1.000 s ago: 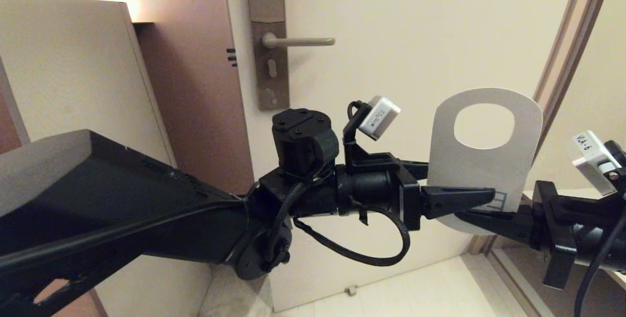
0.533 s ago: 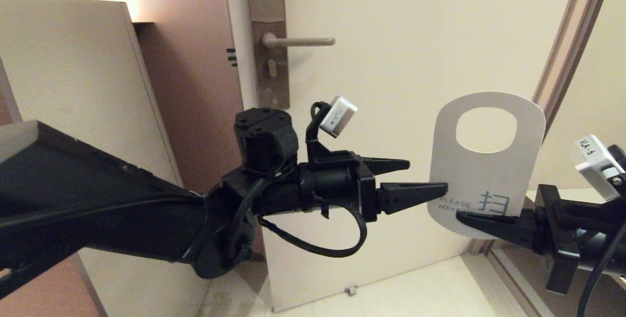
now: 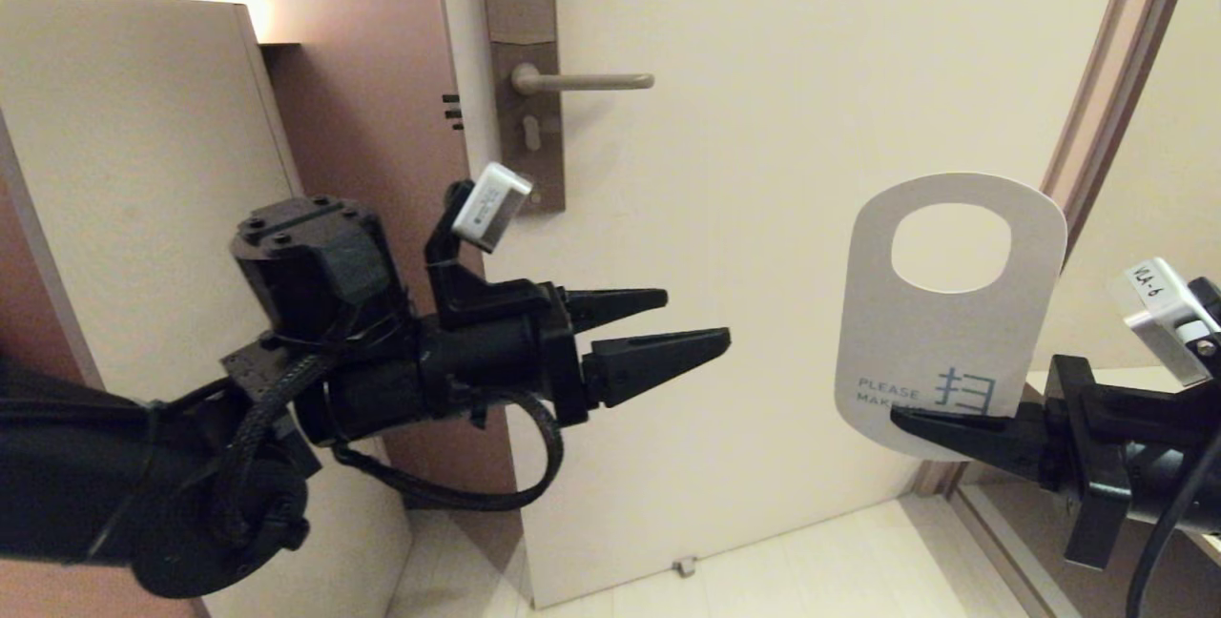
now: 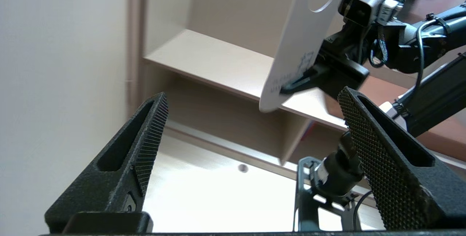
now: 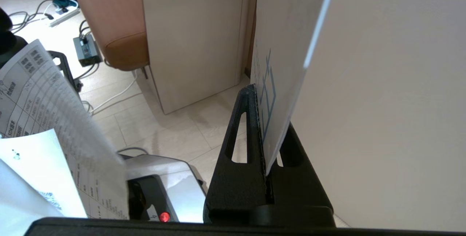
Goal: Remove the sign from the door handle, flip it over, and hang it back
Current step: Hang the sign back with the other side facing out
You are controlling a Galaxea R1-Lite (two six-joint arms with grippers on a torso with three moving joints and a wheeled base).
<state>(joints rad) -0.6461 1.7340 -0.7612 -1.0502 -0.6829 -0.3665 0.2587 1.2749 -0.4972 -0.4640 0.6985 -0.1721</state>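
Cream door (image 3: 763,217) behind; right claw (image 3: 906,422) clamps upright white sign (image 3: 940,351); left claw (image 3: 682,322) apart

Warm glow upper left, soft shadows, blurred near paper (image 5: 54,119)

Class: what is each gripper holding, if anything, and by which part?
The right gripper pinches the sign by its bottom edge. The left gripper is open, holding nothing.

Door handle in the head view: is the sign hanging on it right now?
No, the door handle is bare, and the sign is held upright by the right tool, well away from it.
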